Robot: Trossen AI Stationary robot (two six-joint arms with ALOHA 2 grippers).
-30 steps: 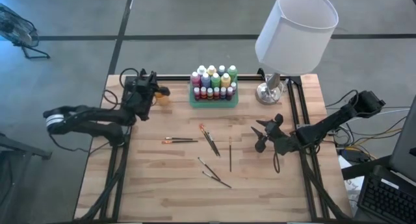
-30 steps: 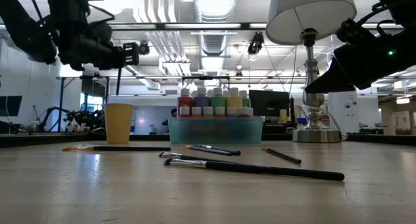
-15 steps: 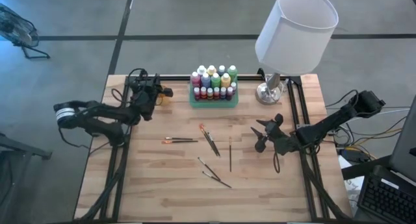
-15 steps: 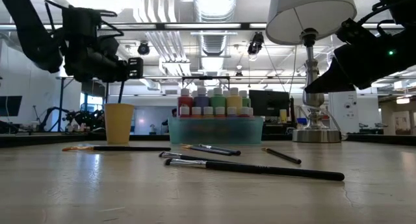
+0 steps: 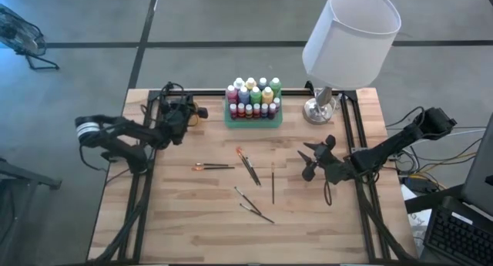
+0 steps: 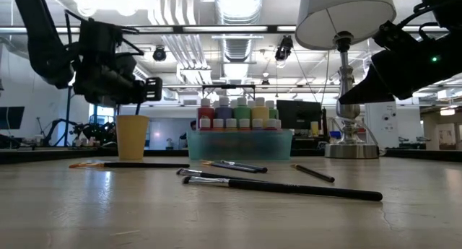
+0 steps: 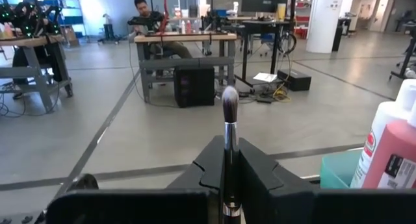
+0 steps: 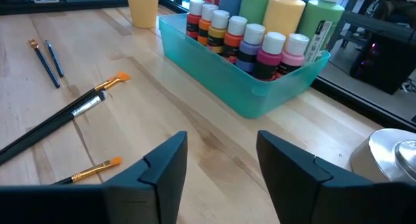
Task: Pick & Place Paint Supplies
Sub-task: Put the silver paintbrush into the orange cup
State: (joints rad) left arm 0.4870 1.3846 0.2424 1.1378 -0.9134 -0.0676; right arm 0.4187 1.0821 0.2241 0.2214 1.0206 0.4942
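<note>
High view: overhead, angled down on the whole worktop [image 5: 192, 220]. Low view: worktop height, level toward the room. Both share the green tray [image 5: 253, 118], also close in the right wrist view.

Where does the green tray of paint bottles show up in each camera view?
High view: green tray at the table's far edge, centre.
Low view: tray mid-picture, behind the brushes.
Left wrist view: only a corner, at the right edge.
Right wrist view: tray upper centre.
Shared landmark: the yellow cup beside it.
</note>
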